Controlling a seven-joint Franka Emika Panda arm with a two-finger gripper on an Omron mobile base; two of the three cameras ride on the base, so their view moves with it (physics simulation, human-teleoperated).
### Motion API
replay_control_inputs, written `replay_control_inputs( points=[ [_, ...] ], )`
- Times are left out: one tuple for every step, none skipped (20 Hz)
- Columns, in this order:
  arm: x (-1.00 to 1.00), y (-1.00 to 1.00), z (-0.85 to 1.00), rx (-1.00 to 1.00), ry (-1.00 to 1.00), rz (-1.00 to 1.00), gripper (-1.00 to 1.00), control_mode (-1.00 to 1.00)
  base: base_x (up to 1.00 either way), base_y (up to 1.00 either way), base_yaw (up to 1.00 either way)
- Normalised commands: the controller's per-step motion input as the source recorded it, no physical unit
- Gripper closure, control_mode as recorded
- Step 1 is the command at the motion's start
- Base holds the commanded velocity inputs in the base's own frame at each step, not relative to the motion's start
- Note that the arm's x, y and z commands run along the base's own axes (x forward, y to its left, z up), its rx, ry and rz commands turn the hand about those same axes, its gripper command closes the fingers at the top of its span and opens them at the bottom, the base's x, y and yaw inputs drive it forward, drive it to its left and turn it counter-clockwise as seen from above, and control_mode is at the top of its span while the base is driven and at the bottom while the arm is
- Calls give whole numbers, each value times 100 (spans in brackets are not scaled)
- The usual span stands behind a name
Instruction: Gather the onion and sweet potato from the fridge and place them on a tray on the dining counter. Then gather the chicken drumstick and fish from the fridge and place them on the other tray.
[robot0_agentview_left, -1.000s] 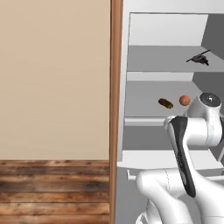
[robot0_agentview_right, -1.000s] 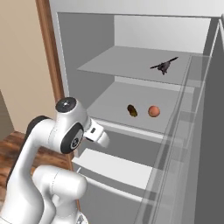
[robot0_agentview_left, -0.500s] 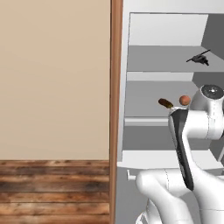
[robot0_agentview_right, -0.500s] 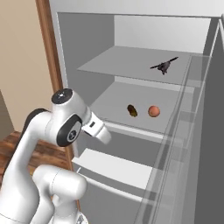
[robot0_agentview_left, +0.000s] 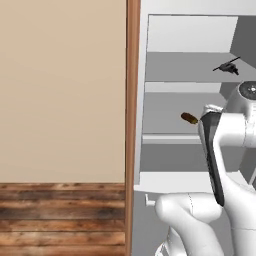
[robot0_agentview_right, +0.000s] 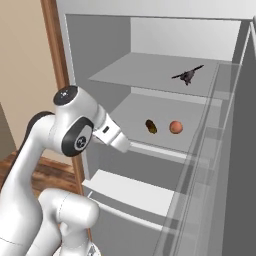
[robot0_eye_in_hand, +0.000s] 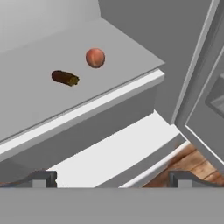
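Note:
The fridge (robot0_agentview_right: 135, 107) stands open in front of me. On its middle shelf (robot0_eye_in_hand: 35, 100) lie the round orange-brown onion (robot0_eye_in_hand: 95, 57) (robot0_agentview_right: 175, 127) and, just left of it, the dark brown sweet potato (robot0_eye_in_hand: 65, 78) (robot0_agentview_right: 150, 126) (robot0_agentview_left: 189, 118). In the left base view my arm hides the onion. My gripper (robot0_eye_in_hand: 112, 179) is open and holds nothing. It hangs in front of the shelf's edge, lower than both vegetables and well short of them. A dark spiky item (robot0_agentview_right: 187, 75) (robot0_agentview_left: 227, 66) lies on the upper shelf; I cannot tell what it is. The tray and dining counter are out of view.
The fridge door (robot0_agentview_right: 235, 150) with see-through racks stands open on the right. The wood-brown frame (robot0_agentview_left: 132, 125) borders the fridge on the left, beside a beige wall (robot0_agentview_left: 60, 90) and plank floor (robot0_agentview_left: 60, 215). A white ledge (robot0_eye_in_hand: 118, 153) juts out below the middle shelf.
My arm has risen and the hand has swung forward toward the middle shelf. It now covers the onion in the left base view. The vegetables have not moved, and the gripper stays open.

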Motion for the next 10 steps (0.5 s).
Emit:
replay_control_inputs(
  points=[
    [0, -33, 50, -7, -16, -2, -100, -100, 0, 0, 0],
    [0, -38, 47, -6, -18, 0, -100, -100, 0, 0, 0],
    [0, -34, 44, -7, -17, 0, -100, -100, 0, 0, 0],
    [0, -29, 39, -9, -13, 0, -100, -100, 0, 0, 0],
    [0, -29, 41, -8, -14, 0, -100, -100, 0, 0, 0],
    [0, -33, 41, -7, -14, 0, -100, -100, 0, 0, 0],
    [0, -32, 40, -7, -12, 0, -100, -100, 0, 0, 0],
    [0, -32, 34, -8, -12, 0, -100, -100, 0, 0, 0],
    [0, -31, 29, -8, -16, 1, -100, -100, 0, 0, 0],
    [0, -29, 24, -7, -17, 1, -100, -100, 0, 0, 0]
  ],
)
